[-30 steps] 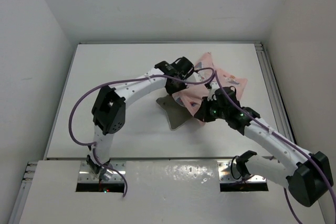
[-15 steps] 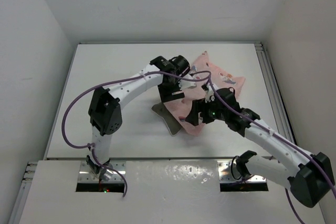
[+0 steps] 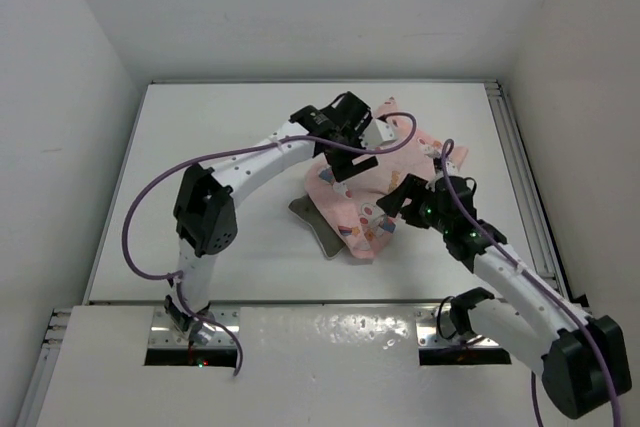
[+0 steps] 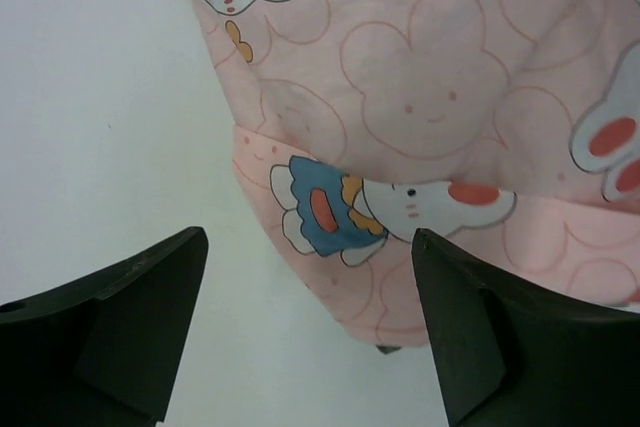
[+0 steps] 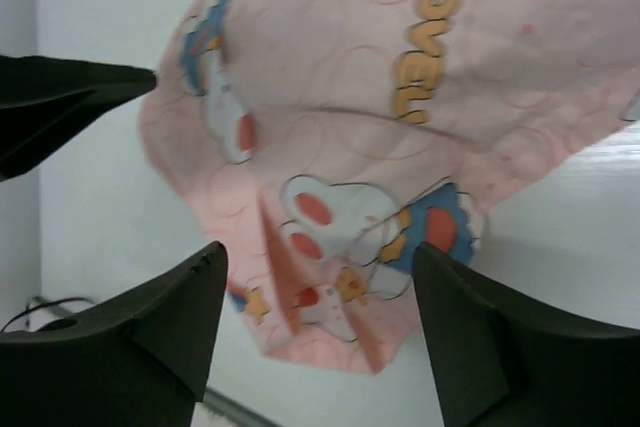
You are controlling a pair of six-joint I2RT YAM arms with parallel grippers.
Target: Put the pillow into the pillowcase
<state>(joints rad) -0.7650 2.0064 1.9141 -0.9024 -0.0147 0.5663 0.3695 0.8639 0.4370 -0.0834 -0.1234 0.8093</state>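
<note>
The pink pillowcase (image 3: 378, 179) lies crumpled at the middle of the table, draped over most of the pillow. Only an olive corner of the pillow (image 3: 316, 224) sticks out at its near-left side. My left gripper (image 3: 343, 155) hangs open over the case's far-left part, and the left wrist view shows the printed cloth (image 4: 420, 107) below its spread fingers (image 4: 120, 327), nothing between them. My right gripper (image 3: 394, 205) is open at the case's near-right edge. Its wrist view looks down on the folded hem (image 5: 350, 277) between open fingers (image 5: 480, 337), holding nothing.
The white table (image 3: 210, 157) is walled on three sides, with a metal rail (image 3: 520, 167) along its right edge. Purple cables loop over both arms. A dark finger of the left arm (image 5: 60, 107) shows at the right wrist view's upper left.
Both grippers were shut on the pillowcase and have opened and let go. The cloth now lies further left over the pillow. The right gripper has moved slightly to the right and further out.
</note>
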